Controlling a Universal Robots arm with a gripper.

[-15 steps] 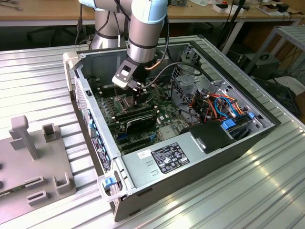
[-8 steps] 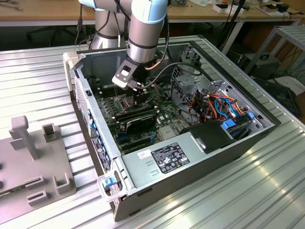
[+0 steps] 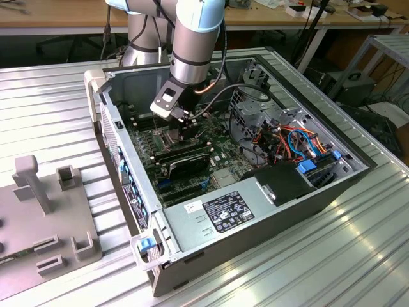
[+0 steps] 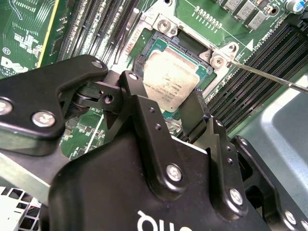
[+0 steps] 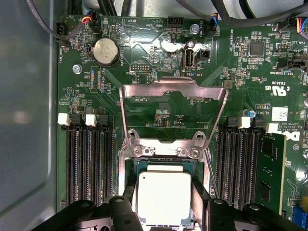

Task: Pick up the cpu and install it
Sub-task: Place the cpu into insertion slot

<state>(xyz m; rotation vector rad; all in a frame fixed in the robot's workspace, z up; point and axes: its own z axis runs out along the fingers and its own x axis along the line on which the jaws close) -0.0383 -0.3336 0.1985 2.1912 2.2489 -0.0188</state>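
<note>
Grey cpu [image 5: 163, 197] — in the tool's [image 4: 169, 82] pinch, between its fingers [image 4: 199, 103], low over the socket [image 4: 185, 48]

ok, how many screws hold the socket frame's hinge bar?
2. One screw and a second screw sit side by side on the hinge bar, beside the cpu. Others may be hidden.

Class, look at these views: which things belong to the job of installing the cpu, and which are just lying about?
Belong to the job:
cpu
gripper, at the cpu
hinged socket frame, raised open

Just lying about:
coin battery
memory slots
power supply
grey fixture, outside the case
</note>
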